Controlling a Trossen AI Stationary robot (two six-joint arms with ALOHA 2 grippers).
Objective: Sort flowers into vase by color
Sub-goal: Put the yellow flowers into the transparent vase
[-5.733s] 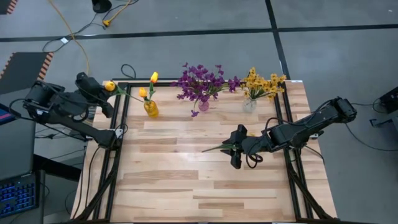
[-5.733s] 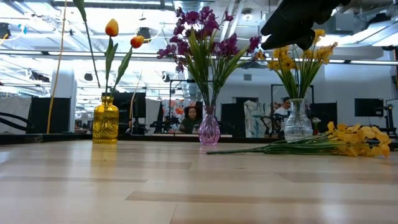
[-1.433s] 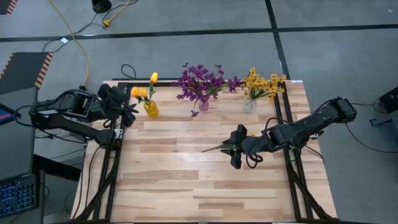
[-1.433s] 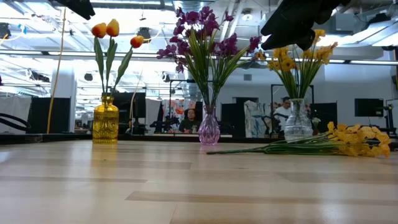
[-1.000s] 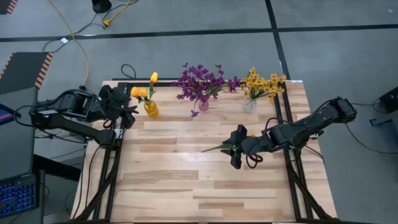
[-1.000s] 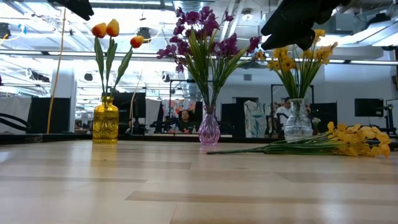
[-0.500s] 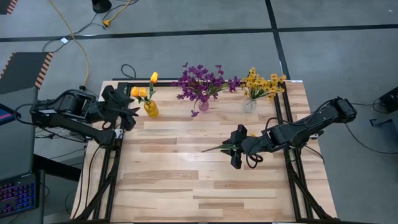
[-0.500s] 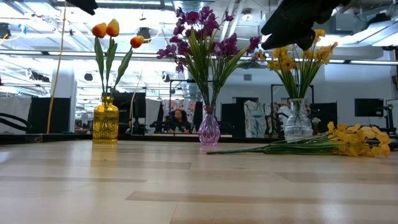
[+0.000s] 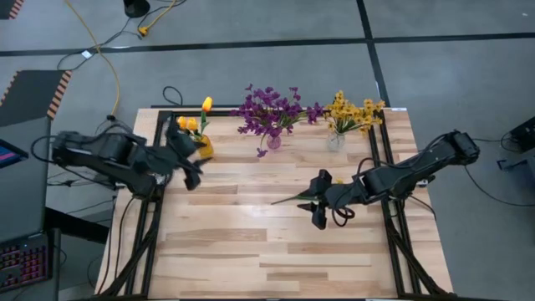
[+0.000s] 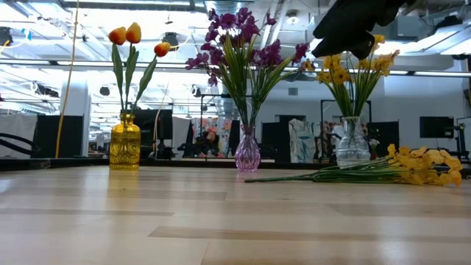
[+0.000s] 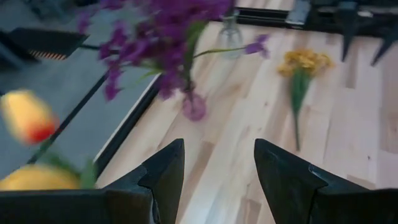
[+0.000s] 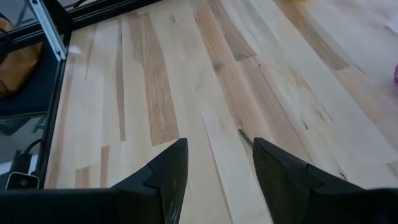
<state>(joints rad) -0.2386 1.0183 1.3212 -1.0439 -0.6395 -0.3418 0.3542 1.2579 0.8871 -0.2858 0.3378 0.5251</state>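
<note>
Left pincer (image 9: 191, 171) stood released, fingers apart and empty, over the far left part of the table (image 9: 276, 251), just near of the yellow vase (image 9: 203, 148). Its own wrist view showed both dark fingers (image 11: 163, 168) spread with bare wood between them. Right pincer (image 9: 318, 211) was likewise released and empty, hovering above the loose yellow sprig (image 9: 292, 197) that lay flat on the table right of centre. The right wrist view showed a thin stem tip (image 12: 245, 137) on the boards between its spread fingers (image 12: 170, 167).

Three vases stood in a row along the far edge. The yellow vase at the left held three orange-yellow tulip buds (image 10: 132, 33) on upright stems. The purple vase (image 10: 247, 153) in the middle held the purple blossom clusters (image 10: 235, 37). The clear vase (image 10: 352, 146) at the right held small yellow blossoms (image 10: 346, 70). In the low view the loose sprig lay with its blossom head (image 10: 423, 163) to the right and its stem pointing left, near the clear vase.
</note>
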